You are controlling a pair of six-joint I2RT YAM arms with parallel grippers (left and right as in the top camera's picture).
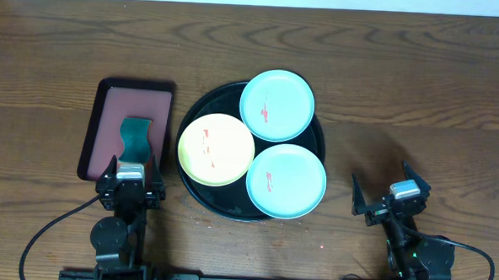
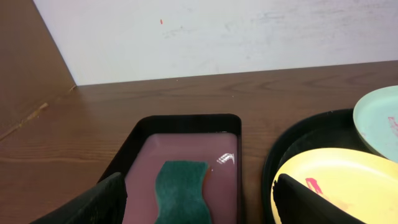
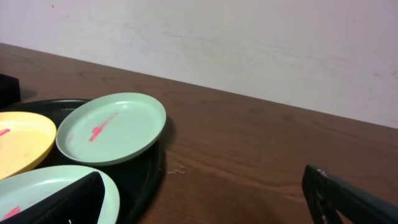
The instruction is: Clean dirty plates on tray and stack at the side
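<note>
The black round tray [image 1: 202, 113] sits mid-table and holds three plates with red smears. The yellow plate [image 1: 216, 149] is at its left, one aqua plate [image 1: 277, 105] at the back, another aqua plate [image 1: 286, 181] at the front right. My left gripper [image 1: 130, 179] is open and empty, near the front end of the maroon tray, left of the yellow plate [image 2: 348, 180]. My right gripper [image 1: 389, 195] is open and empty, right of the black tray. The right wrist view shows the back aqua plate [image 3: 112, 127] and the near one [image 3: 37, 190].
A maroon rectangular tray [image 1: 107, 117] lies left of the black tray, with a green wavy sponge [image 1: 136, 136] in it; the sponge shows in the left wrist view [image 2: 181, 190]. A pale wall runs along the table's far edge.
</note>
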